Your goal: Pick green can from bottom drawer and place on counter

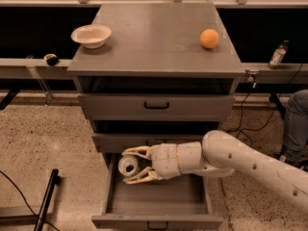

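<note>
My gripper (130,165) is shut on the green can (128,166), which lies sideways between the fingers with its shiny silver top facing the camera. It hangs above the left rear part of the open bottom drawer (156,220), just below the middle drawer's front. The white arm reaches in from the lower right. The grey counter (154,37) is the cabinet's top, well above the gripper.
A white bowl (91,35) stands on the counter's left and an orange (209,38) on its right. A clear bottle (277,55) stands on the narrow ledge at right, a small dark object (51,59) on the ledge at left. A person's leg (294,129) is at far right.
</note>
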`<state>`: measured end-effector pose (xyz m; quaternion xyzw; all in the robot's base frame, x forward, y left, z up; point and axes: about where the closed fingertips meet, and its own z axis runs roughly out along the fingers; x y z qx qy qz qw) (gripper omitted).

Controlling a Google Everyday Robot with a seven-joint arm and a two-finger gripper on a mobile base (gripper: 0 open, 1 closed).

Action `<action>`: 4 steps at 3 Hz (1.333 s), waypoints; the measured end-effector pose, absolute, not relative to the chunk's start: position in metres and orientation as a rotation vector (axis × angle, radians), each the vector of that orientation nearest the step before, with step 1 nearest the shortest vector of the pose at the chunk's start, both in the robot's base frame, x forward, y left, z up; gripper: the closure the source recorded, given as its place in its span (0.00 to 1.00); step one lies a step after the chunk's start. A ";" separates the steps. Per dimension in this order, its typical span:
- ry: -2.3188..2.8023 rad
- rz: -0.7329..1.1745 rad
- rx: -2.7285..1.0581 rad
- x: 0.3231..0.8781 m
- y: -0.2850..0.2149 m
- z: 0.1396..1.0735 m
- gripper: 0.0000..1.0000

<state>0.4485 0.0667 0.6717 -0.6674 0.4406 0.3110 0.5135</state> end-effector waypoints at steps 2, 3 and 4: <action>1.124 0.612 -1.539 0.463 0.038 0.677 1.00; 1.144 0.593 -1.482 0.478 0.024 0.735 1.00; 1.235 0.621 -1.326 0.501 -0.014 0.800 1.00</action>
